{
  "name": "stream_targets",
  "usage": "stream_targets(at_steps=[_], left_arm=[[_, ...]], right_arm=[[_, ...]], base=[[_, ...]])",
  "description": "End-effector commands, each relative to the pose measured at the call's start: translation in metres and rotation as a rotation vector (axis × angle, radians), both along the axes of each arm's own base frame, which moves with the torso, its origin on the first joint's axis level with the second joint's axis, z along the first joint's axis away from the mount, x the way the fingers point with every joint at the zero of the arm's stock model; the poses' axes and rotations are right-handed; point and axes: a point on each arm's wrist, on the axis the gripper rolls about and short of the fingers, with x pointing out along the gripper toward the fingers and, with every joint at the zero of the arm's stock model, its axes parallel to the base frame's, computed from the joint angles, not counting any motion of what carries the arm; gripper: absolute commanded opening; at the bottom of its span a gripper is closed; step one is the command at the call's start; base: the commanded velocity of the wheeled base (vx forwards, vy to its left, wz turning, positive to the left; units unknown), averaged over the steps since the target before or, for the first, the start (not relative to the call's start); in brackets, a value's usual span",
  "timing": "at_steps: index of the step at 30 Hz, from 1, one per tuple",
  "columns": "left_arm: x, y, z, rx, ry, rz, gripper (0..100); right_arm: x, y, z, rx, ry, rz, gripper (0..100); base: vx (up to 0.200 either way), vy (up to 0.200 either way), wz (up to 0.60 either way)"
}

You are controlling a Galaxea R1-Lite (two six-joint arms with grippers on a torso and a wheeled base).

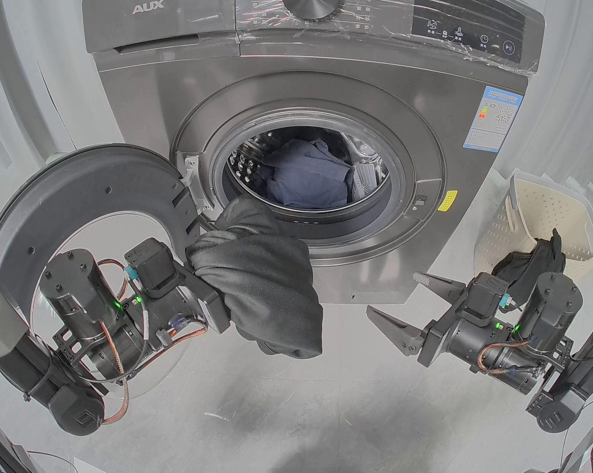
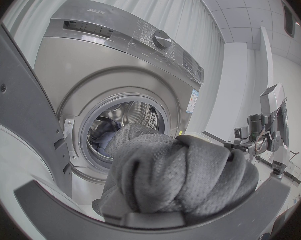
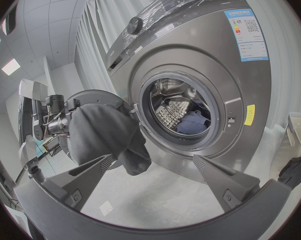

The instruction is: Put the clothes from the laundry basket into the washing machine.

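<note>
The left hand (image 1: 208,297) is clamped shut on a bundled dark garment (image 1: 263,284), holding it up off the floor (image 1: 309,402) in front of the washing machine (image 1: 375,80). Most of the cloth is bunched around the hand's fingers, and a loose fold hangs below. The bundle's upper end lies before the lower left rim of the round opening; whether it touches the rim cannot be told. The machine's door (image 1: 80,185) stands swung wide open on the robot's left, just behind the left arm. Inside the drum (image 1: 250,156) a blue garment (image 1: 306,175) lies in a heap towards the back. The right hand (image 1: 392,292) hangs above the floor by the machine's lower right corner, its two fingers (image 1: 441,286) spread wide apart, holding and touching nothing. Behind it, on the floor beside the machine's right side, stands the cream laundry basket (image 1: 559,211), with another dark piece of clothing (image 1: 533,264) draped over its near rim.
</note>
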Motion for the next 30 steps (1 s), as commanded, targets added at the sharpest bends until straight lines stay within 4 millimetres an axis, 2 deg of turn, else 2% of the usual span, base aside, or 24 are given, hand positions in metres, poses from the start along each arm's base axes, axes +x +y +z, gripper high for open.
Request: stream_targets(at_steps=[1, 6, 11, 16, 24, 30], left_arm=[[-0.004, 0.001, -0.005, 0.018, 0.017, -0.005, 0], [-0.006, 0.001, -0.010, 0.033, 0.031, -0.005, 0], [-0.004, 0.003, -0.011, 0.059, 0.018, 0.004, 0], [-0.002, 0.000, -0.011, 0.069, 0.005, 0.001, 0], [0.006, -0.009, -0.023, 0.093, 0.028, -0.011, 0], [0.004, -0.013, -0.023, 0.092, 0.028, -0.025, 0]], right_arm=[[0.008, -0.001, -0.001, 0.003, -0.002, -0.028, 100], [0.010, -0.002, 0.000, 0.006, -0.003, -0.046, 100], [0.019, -0.014, -0.001, 0.004, -0.001, -0.103, 100], [0.021, -0.014, -0.005, -0.002, 0.012, -0.105, 100], [0.019, -0.012, -0.007, -0.009, 0.020, -0.095, 100], [0.018, -0.012, -0.009, -0.013, 0.027, -0.091, 100]], base=[[0.000, 0.000, 0.00], [0.000, 0.000, 0.00], [0.000, 0.000, 0.00], [0.200, 0.000, 0.00], [0.200, 0.000, 0.00], [0.200, 0.000, 0.00]])
